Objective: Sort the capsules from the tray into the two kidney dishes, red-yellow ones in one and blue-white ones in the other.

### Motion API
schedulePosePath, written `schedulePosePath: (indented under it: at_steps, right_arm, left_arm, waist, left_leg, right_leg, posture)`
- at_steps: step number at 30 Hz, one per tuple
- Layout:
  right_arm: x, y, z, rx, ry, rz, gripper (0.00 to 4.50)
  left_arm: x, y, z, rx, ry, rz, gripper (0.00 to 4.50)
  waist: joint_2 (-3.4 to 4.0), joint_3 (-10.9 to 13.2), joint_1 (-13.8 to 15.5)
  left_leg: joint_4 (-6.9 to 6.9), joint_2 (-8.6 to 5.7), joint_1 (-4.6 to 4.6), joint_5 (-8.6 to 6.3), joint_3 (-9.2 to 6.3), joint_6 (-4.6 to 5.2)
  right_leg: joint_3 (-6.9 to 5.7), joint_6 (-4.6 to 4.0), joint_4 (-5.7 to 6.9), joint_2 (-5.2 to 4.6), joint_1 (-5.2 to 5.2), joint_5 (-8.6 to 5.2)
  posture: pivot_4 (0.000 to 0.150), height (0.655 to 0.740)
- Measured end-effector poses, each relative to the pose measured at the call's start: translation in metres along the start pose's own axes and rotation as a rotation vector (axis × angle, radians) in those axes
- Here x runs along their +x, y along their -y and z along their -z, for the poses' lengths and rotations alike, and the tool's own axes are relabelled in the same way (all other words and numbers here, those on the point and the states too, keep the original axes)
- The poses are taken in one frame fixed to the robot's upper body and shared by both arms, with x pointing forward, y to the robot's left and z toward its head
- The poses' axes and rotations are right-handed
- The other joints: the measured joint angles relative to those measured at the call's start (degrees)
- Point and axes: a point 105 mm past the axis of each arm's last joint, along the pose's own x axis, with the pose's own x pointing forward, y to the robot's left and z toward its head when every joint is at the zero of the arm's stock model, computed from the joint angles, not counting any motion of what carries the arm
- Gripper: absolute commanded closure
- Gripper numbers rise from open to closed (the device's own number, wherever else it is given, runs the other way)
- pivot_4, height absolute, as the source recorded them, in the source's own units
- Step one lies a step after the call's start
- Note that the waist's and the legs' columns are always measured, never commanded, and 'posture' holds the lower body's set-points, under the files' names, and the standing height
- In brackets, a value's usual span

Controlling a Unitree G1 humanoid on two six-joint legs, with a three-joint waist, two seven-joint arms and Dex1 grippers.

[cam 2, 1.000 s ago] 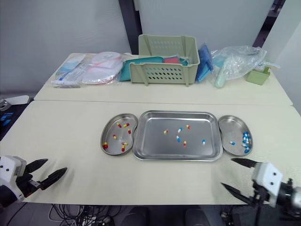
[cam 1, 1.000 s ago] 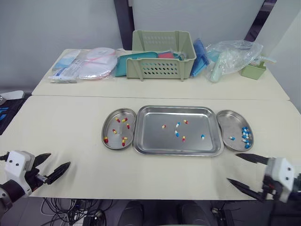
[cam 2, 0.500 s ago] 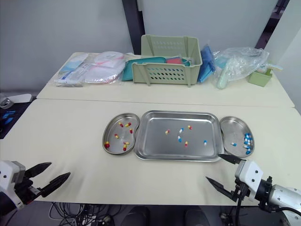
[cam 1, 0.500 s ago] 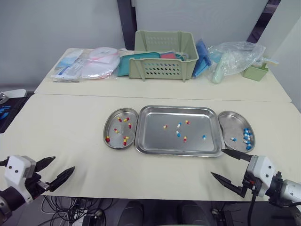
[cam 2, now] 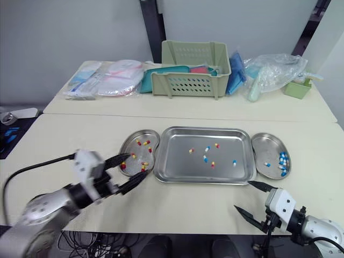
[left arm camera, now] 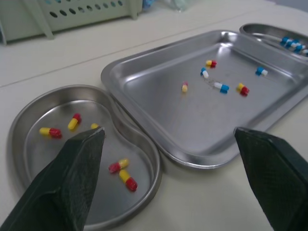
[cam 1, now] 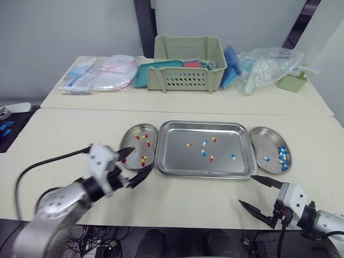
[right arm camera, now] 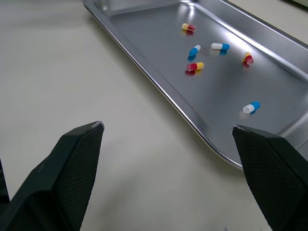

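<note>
Six loose two-tone capsules (cam 1: 202,152), red-yellow and blue-white, mid shiny rectangular steel tray (cam 1: 174,157), between left kidney dish (cam 1: 137,148) holding red-yellow and right kidney dish (cam 1: 263,138) holding blue-white. Both agape: left gripper (cam 1: 136,164) at left dish's near edge, right gripper (cam 1: 245,190) near tray's right corner.

Head stereo pair sits high, looking forward and down over the whole surface (cam 1: 215,196), so both eyes get basically the same scene. Left wrist cam is low and close over the left kidney dish (left arm camera: 53,108) and the tray (left arm camera: 192,130). Right wrist cam skims that same tray from nearby.
</note>
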Motion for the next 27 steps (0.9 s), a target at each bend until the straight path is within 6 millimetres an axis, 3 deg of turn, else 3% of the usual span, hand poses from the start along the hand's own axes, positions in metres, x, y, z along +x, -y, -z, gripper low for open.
schedulePosePath:
  at_steps: [3,6,11,18,27]
  right_arm:
    - [0.001,0.0,0.0,0.001,0.001,0.002,0.0]
    - [0.001,0.0,0.0,0.003,-0.001,0.014,0.0]
    - [0.003,0.001,-0.004,-0.005,0.012,0.026,0.0]
    - [0.004,-0.003,-0.001,0.008,0.004,0.038,0.0]
    - [0.004,-0.007,0.002,0.023,0.002,0.056,0.0]
  left_arm:
    - [0.026,0.008,-0.007,-0.025,0.029,0.004,0.67]
    - [0.041,0.008,-0.009,-0.012,0.019,-0.007,1.59]
    - [0.083,0.015,-0.003,0.016,-0.04,0.033,1.59]
    - [0.13,0.01,-0.001,0.059,-0.122,0.058,1.59]
    - [0.158,0.01,0.013,0.078,-0.224,0.115,1.59]
  waist:
    - [0.02,0.0,-0.1]
    - [0.05,0.0,0.0]
    - [0.03,0.0,0.2]
    - [0.05,0.0,0.0]
    - [0.05,0.0,0.0]
  left_leg:
    - [0.01,0.0,0.0,0.0,0.0,0.0]
    - [0.01,-0.01,0.0,0.0,0.0,0.0]
    - [0.06,-0.06,-0.04,0.0,0.0,0.0]
    - [0.06,-0.07,-0.04,0.01,-0.01,-0.01]
    - [0.07,-0.07,-0.06,0.01,0.0,-0.01]
  right_leg:
    - [0.0,0.0,0.01,0.01,0.0,0.0]
    - [-0.01,0.0,0.01,0.0,0.0,0.0]
    - [-0.01,0.01,-0.01,-0.02,0.02,0.01]
    - [-0.02,0.01,0.0,-0.01,0.0,0.0]
    - [-0.02,0.01,0.0,-0.01,-0.02,0.0]
  posture:
    - [0.15,0.74]
    - [0.15,0.74]
    - [0.15,0.74]
    - [0.15,0.74]
    - [0.15,0.74]
